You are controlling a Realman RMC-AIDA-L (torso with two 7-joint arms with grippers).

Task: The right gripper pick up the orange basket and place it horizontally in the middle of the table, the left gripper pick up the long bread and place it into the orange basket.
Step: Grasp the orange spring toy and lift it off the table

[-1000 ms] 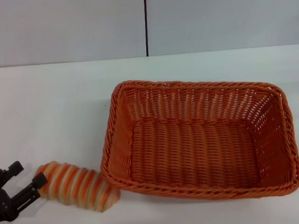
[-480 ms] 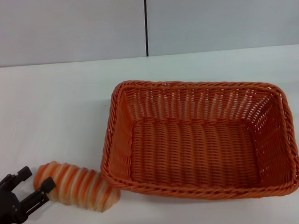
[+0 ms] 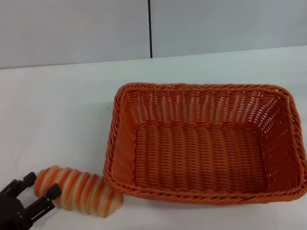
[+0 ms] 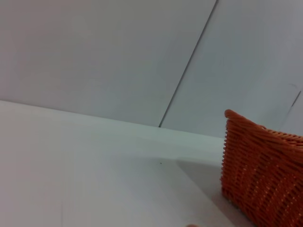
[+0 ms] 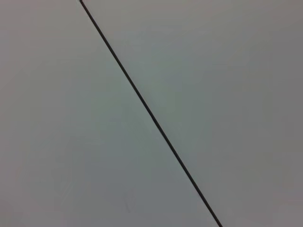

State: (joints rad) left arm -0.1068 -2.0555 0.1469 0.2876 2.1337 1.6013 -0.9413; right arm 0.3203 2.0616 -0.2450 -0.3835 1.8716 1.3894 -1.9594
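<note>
The orange basket (image 3: 204, 140) sits lengthwise across the white table (image 3: 49, 111), right of centre in the head view, with nothing in it. One corner of it also shows in the left wrist view (image 4: 265, 175). The long bread (image 3: 77, 190), striped orange and cream, lies on the table against the basket's near left corner. My left gripper (image 3: 40, 188) is at the bottom left, open, its two black fingers on either side of the bread's left end. The right gripper is out of view.
A grey wall (image 3: 64, 26) with a dark vertical seam (image 3: 150, 21) runs behind the table. The right wrist view holds only that wall and its seam (image 5: 151, 113).
My left gripper has slid down and to the right along the table, bringing its open fingers around the bread's left end. Basket and bread have not moved.
</note>
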